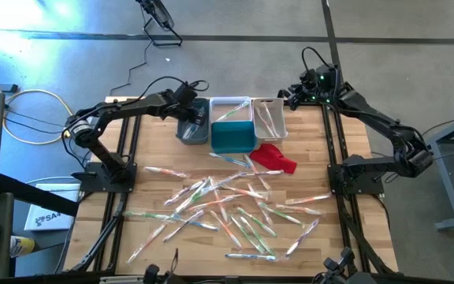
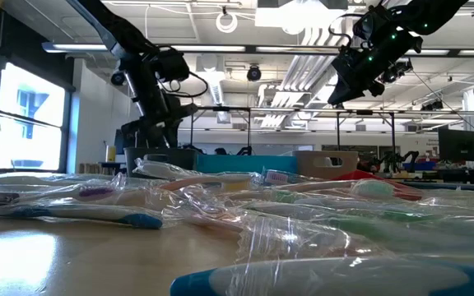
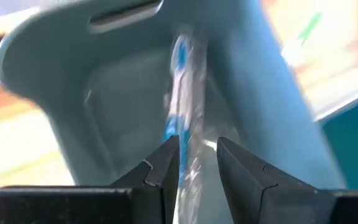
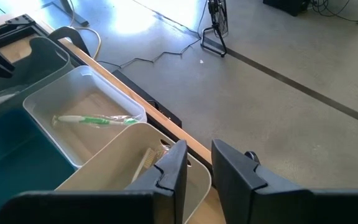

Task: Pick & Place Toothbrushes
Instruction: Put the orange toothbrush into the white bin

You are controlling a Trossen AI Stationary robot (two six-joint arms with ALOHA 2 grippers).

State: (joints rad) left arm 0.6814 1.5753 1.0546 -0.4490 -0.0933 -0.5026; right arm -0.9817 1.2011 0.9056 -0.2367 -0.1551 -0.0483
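Toothbrushes [image 1: 227, 207]: scattered lower-centre on wooden bench [image 1: 329, 237].
Left gripper [image 3: 196, 163]: jaws parted around blue toothbrush [image 3: 180, 93], over grey bin [image 3: 104, 93].
Right gripper [image 4: 199, 163]: jaws apart, empty.

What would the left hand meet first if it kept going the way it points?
Probably the blue-handled wrapped toothbrush between its open fingers, then the grey bin's floor; depth is hard to judge.

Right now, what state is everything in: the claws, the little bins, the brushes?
left gripper: open over the grey bin, blue toothbrush between its fingers
right gripper: open, empty, above the far table edge
white bin: holds a green toothbrush
teal bin: looks empty
toothbrushes: wrapped, scattered on the table
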